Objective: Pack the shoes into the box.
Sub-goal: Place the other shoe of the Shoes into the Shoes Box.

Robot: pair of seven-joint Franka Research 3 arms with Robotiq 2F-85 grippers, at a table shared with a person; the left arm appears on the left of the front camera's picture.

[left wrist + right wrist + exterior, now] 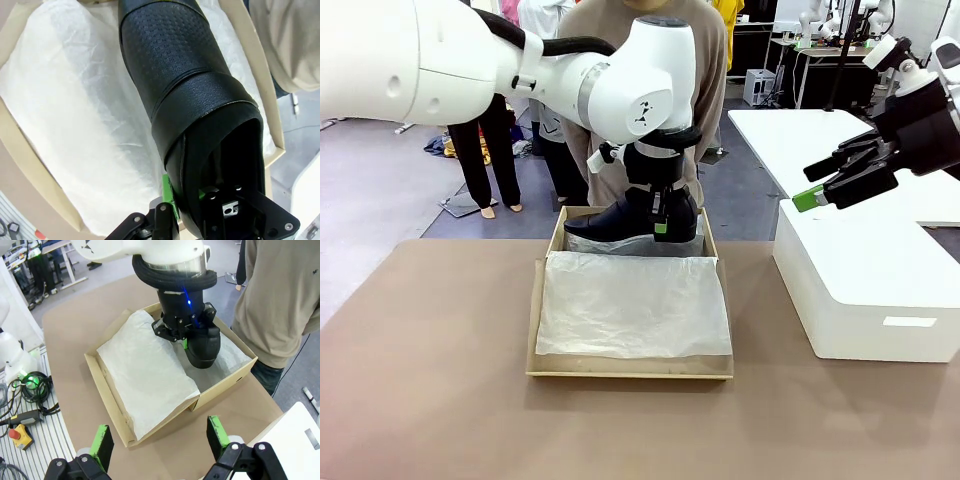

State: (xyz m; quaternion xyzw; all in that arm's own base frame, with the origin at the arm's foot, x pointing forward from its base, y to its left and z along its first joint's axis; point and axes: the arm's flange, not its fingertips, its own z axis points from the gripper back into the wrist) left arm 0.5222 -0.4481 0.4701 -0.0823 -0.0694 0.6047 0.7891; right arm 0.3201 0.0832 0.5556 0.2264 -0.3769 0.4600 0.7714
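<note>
Here, one glossy black leather dress shoe (620,220) hangs from the left gripper (665,222), whose jaws pinch the heel rim, one finger inside the opening and one outside. Below that gripper is the far end of the shallow tan cardboard shoebox (630,372), lined with crinkled white tissue paper (630,305). Whether the sole touches the paper is unclear.

The right gripper (817,182) hovers wide open and empty, well apart, over a smooth white block-shaped box (860,290).

Likely risks: the thin rim grip lets the shoe swing, or the toe snags the paper. The shoe's long axis runs across the box. Its toe points away from the holding fingers, toward the robot's left, and tips slightly down.
</note>
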